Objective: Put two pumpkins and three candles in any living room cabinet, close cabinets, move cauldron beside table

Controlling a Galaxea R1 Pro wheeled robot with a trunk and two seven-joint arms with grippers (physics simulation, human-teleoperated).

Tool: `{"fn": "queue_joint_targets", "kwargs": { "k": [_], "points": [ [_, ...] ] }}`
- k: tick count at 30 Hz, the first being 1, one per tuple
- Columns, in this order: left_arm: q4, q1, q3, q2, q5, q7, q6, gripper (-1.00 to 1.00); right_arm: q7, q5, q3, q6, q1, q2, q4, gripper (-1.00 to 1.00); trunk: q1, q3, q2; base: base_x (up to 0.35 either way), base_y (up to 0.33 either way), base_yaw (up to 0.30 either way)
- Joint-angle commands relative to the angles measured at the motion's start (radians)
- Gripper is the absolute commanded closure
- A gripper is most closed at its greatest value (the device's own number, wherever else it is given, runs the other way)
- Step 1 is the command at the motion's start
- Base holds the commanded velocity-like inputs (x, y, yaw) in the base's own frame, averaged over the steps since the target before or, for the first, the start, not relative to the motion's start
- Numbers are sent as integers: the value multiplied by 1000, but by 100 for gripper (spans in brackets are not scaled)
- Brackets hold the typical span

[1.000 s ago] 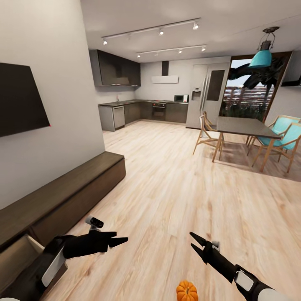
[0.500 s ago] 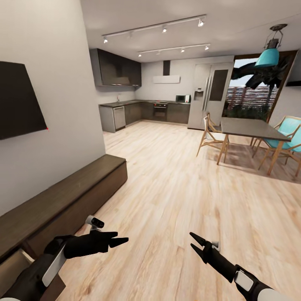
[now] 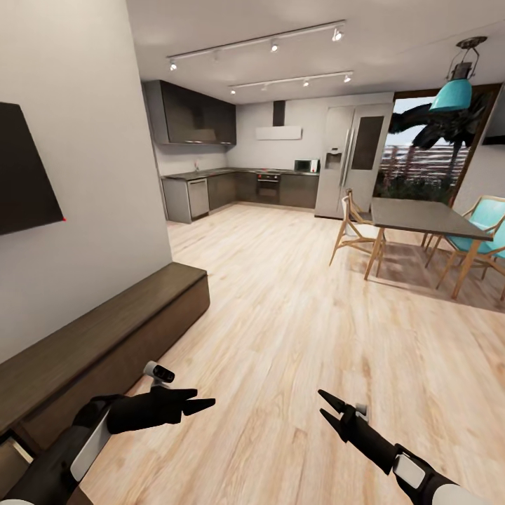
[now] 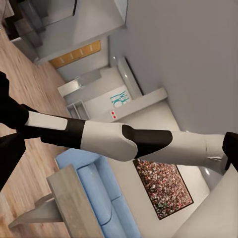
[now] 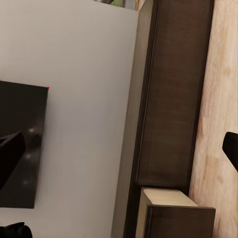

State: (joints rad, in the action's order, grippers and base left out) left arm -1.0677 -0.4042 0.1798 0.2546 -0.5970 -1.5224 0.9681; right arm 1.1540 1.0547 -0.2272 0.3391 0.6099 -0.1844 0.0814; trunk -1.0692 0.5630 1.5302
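**Orange pumpkin dropped out of my head view**

A second ago it sat on the floor at 6 o'clock; my camera has swung since, so I'd guess it's just under the frame. Left to right: cabinet (image 3: 105, 337) at 9 o'clock with a drawer (image 5: 171, 213) hanging open, left gripper (image 3: 193, 401) and right gripper (image 3: 326, 407) both spread, holding nothing. I'll need to tilt down before grabbing.
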Motion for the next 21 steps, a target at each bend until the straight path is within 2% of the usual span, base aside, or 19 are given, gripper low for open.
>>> {"fn": "queue_joint_targets", "kwargs": {
  "k": [1, 4, 13, 18, 20, 21],
  "points": [
    [0, -1, 3, 1, -2, -3, 11, -100, 2, 10, -7, 9, 1, -1, 0, -100, 0, 1, 1, 18, -2, 0],
    [0, -1, 3, 1, -2, -4, 11, -100, 3, 10, -7, 9, 1, -1, 0, -100, 0, 1, 1, 8, -1, 0],
    [0, -1, 3, 3, -2, -5, 11, -100, 0, 12, -6, 9, 1, -1, -3, -100, -34, 29, 64, 1, 0, 0],
    [0, -1, 3, 6, -2, -3, 11, -100, -4, 15, 1, 9, 1, -1, -78, -100, -54, 45, 99, 0, 0, 0],
    [0, -1, 3, 6, -3, -3, 11, -100, -7, 16, 3, 7, 1, -8, -101, -100, -61, 51, 113, 0, 0, 0],
    [0, -1, 3, 6, -3, -2, 11, -100, -9, 16, 3, 3, 1, -22, -107, -100, -65, 54, 120, 0, 0, 0]
  ]
}}
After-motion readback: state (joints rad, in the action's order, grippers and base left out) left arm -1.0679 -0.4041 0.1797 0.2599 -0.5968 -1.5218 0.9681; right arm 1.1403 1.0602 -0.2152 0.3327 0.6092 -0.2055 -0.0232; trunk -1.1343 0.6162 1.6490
